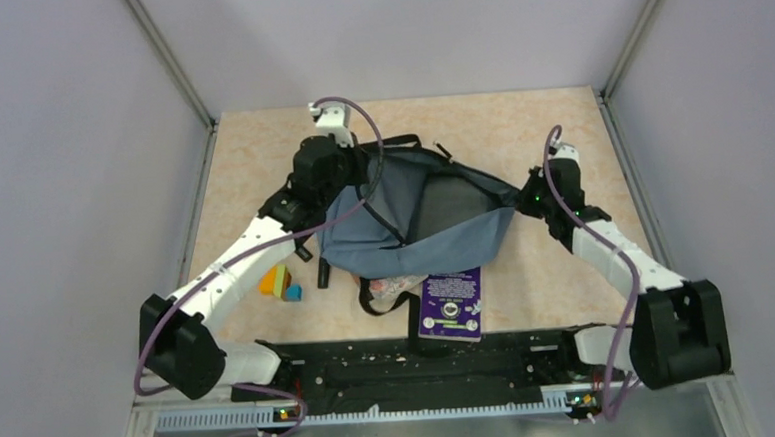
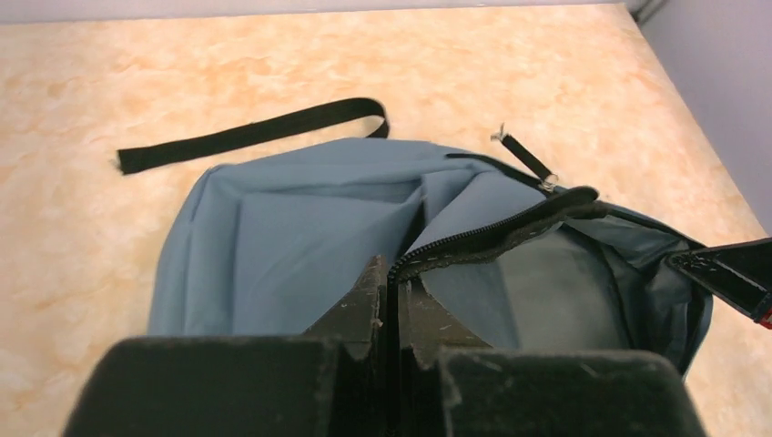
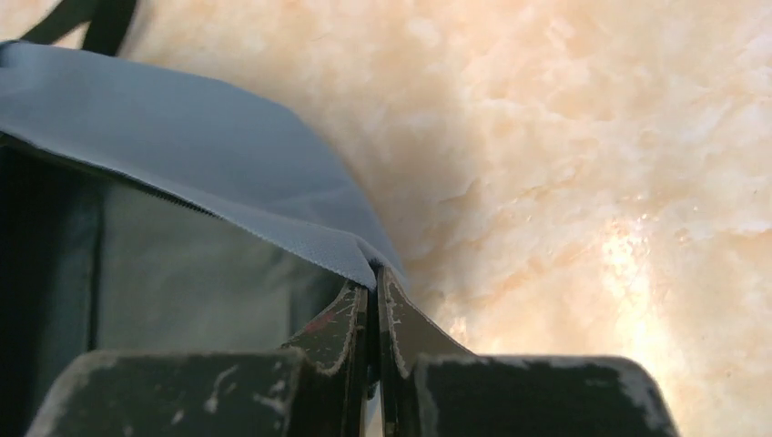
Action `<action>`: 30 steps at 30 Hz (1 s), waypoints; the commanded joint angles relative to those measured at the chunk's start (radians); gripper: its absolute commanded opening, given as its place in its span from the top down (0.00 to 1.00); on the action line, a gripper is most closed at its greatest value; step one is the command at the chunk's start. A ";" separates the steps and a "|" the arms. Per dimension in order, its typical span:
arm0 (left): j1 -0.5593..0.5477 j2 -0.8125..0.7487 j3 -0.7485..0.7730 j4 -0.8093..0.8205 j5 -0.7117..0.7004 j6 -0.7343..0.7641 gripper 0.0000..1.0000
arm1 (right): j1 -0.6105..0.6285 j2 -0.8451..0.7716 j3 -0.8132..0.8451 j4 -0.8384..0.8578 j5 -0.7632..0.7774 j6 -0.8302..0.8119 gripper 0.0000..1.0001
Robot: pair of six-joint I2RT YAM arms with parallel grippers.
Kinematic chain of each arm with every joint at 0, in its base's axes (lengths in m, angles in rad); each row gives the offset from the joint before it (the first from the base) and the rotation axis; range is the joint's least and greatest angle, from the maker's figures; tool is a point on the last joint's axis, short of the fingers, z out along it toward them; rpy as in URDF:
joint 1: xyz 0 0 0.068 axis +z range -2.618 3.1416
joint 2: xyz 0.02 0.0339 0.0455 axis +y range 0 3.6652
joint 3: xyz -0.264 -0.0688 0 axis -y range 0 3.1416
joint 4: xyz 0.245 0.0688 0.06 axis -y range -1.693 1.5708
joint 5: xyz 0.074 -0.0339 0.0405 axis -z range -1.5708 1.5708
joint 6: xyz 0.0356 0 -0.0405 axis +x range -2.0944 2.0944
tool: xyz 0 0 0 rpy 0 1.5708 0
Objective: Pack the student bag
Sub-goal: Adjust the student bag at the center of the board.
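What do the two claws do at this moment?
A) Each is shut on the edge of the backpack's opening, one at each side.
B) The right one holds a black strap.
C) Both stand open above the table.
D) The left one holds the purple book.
A: the left claw pinches the zipper edge of the backpack, and the right claw pinches its blue fabric rim opposite.

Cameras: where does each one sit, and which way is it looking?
Top camera: high behind the robot, looking down at the table, the open student bag and a purple book; the left arm and right arm show.
Left wrist camera: on the left arm, looking across the bag; the left claw shows, shut on the zipper edge.
Right wrist camera: on the right arm, looking down at bag and table; the right claw shows, shut on the bag's rim.
Shared: all three see the bag.
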 commanded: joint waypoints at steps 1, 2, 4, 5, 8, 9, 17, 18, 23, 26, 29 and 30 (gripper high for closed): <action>0.106 -0.079 -0.050 0.089 -0.024 -0.055 1.00 | -0.073 0.128 0.069 0.052 0.102 -0.071 1.00; 0.134 -0.087 -0.077 0.095 -0.016 -0.071 1.00 | -0.085 0.159 0.080 0.054 0.102 -0.073 1.00; 0.166 -0.099 -0.124 0.109 -0.013 -0.094 1.00 | -0.096 0.206 0.094 0.063 0.120 -0.082 1.00; 0.179 -0.104 -0.143 0.115 -0.016 -0.102 1.00 | -0.097 0.223 0.099 0.067 0.139 -0.086 1.00; 0.212 -0.119 -0.200 0.137 -0.044 -0.134 1.00 | -0.103 0.258 0.113 0.078 0.177 -0.088 1.00; 0.226 -0.126 -0.221 0.152 -0.057 -0.149 1.00 | -0.105 0.265 0.117 0.083 0.186 -0.087 1.00; 0.273 -0.167 -0.302 0.225 -0.009 -0.197 1.00 | -0.120 0.317 0.169 0.094 0.172 -0.090 1.00; 0.273 -0.161 -0.302 0.230 0.021 -0.196 1.00 | -0.121 0.312 0.169 0.095 0.142 -0.090 1.00; 0.273 -0.116 -0.302 0.240 0.184 -0.177 1.00 | -0.121 0.272 0.178 0.108 -0.041 -0.117 1.00; 0.273 -0.084 -0.300 0.251 0.217 -0.201 1.00 | -0.121 0.236 0.192 0.042 -0.137 -0.117 0.74; 0.272 -0.038 -0.297 0.301 0.226 -0.231 1.00 | -0.121 0.161 0.154 0.024 -0.188 -0.079 0.31; 0.271 -0.023 -0.294 0.318 0.231 -0.241 1.00 | -0.121 0.126 0.133 0.020 -0.199 -0.069 0.26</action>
